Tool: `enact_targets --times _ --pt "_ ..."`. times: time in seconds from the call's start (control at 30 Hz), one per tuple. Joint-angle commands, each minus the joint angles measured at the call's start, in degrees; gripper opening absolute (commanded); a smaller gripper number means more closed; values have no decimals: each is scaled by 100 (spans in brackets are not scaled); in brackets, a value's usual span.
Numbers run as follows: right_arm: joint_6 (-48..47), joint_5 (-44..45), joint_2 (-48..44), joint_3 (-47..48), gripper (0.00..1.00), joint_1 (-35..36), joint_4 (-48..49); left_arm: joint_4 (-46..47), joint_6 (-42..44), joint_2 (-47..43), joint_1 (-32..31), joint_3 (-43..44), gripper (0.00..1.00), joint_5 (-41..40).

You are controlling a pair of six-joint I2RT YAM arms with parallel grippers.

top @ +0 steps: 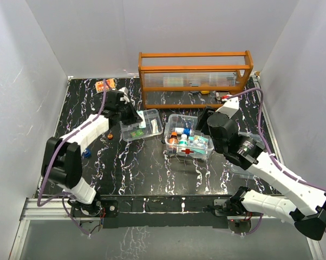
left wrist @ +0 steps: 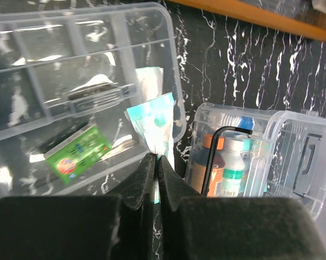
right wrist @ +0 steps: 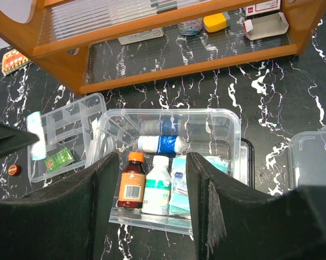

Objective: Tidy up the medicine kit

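Left claw [left wrist: 155,162] is clenched on a small teal-and-white packet [left wrist: 155,122], pinching it around its middle and holding it over the middle of the tray. The tray lies on the desk [top: 141,168] just left of the box, with a green packet [left wrist: 76,154] in one compartment. Right claw [right wrist: 152,162] hangs released above the box with nothing between its jaws. Below it are a brown bottle [right wrist: 132,181], a white bottle [right wrist: 155,184] and a bandage roll [right wrist: 160,145]. The lid [right wrist: 314,157] lies on the desk to the right of the box.

This looks like the sorting step, with small items going into the tray's compartments. Whether the packet is being set down or lifted out cannot be told. If it is being set down, the next move calls for lowering the packet fully inside one compartment, clear of the dividers and rim, before letting go. The tray and lid are not yet fitted to the box.
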Motion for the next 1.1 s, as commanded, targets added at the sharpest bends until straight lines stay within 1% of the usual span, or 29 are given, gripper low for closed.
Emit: enact_targets --times 0.0,0.23,0.5,0.6,0.7,0.87,0.9,0.93,1.07 --pt "53 175 -165 -32 50 -21 297 79 126 579 -277 552 0 354" --pt "67 173 -186 -36 50 -22 280 142 -142 1354 -542 1122 0 364" --pt "110 161 -183 -63 50 -27 282 275 -671 1753 -740 1183 0 -72" --pt "130 147 -184 -59 50 -17 281 269 -757 1929 -807 1248 0 -436" --pt "120 167 -194 -72 50 -21 279 97 -834 2236 -831 1461 0 -449" --pt "121 172 -231 -95 50 -30 257 122 -921 2530 -902 1546 0 -426" --pt "123 173 -238 -97 50 -28 256 73 -915 2567 -917 1572 1 -459" --pt "123 172 -243 -105 50 -27 259 30 -910 2584 -928 1589 4 -484" --pt "124 173 -238 -114 50 -26 263 -103 -880 2487 -933 1613 20 -432"
